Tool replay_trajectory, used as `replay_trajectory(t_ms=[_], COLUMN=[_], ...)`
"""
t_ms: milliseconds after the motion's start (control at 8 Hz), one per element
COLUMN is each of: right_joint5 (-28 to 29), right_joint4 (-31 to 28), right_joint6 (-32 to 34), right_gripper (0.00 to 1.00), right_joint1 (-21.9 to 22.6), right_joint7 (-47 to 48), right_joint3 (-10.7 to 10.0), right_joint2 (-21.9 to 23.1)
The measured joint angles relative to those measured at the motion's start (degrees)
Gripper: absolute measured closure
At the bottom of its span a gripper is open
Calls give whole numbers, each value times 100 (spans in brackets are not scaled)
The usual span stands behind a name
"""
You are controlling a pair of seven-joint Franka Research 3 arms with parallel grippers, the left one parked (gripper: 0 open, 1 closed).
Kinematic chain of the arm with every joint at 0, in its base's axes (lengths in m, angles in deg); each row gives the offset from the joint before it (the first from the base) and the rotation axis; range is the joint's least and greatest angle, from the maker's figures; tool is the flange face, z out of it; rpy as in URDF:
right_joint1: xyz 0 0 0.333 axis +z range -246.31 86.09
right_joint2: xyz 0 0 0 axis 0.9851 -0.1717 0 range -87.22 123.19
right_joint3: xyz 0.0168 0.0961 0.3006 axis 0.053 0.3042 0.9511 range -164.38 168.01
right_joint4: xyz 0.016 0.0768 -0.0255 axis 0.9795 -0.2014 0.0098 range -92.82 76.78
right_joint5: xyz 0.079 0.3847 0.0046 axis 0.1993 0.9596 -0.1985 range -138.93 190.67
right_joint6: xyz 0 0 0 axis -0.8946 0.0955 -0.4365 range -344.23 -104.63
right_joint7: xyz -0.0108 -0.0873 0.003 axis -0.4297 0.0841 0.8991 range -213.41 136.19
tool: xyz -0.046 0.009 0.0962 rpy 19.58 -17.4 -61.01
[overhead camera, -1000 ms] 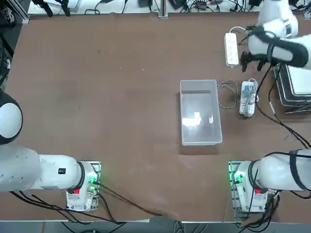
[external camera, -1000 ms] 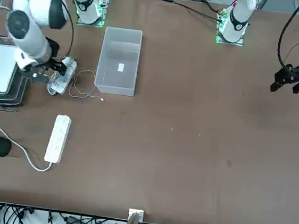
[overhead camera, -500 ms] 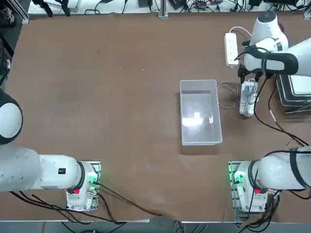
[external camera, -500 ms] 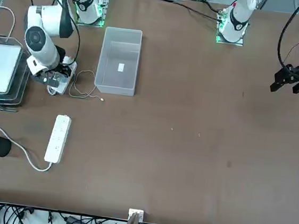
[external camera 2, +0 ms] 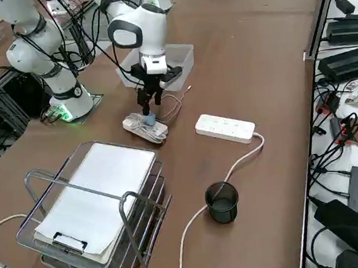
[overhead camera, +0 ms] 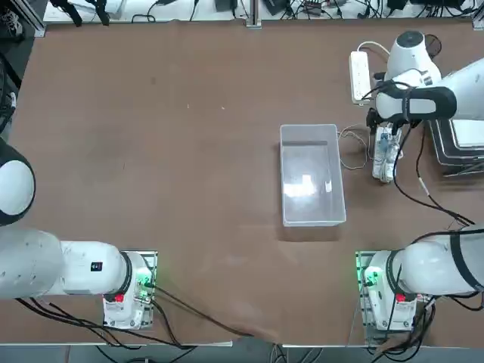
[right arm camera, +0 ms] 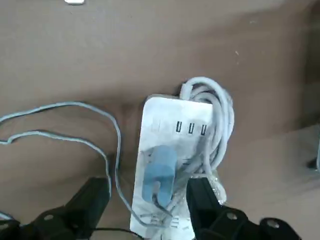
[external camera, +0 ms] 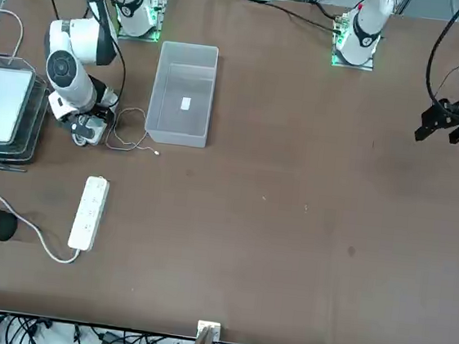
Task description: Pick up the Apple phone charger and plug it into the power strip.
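While the right gripper [right arm camera: 147,200] hangs wide open and empty just above the Apple phone charger [right arm camera: 159,170], the small cube sits on the short strip with bundled cord [right arm camera: 172,165]. The power strip [overhead camera: 360,76] lies apart. The fingers may catch the bundled cord or lift this short strip, because the charger looks plugged in.
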Motion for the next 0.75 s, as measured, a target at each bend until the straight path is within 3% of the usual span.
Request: replay_trajectory(t_ms=[500,625,750], right_joint5=[-311,-331,-333], right_joint4=[-107,-122,-124], right_joint6=[-51,-84,-167], right_gripper=[15,19,30], right_joint1=[-81,-113,-138], right_joint7=[174,175,177], right_joint3=[-14,-24,-25], right_joint2=[-120,-137,-179])
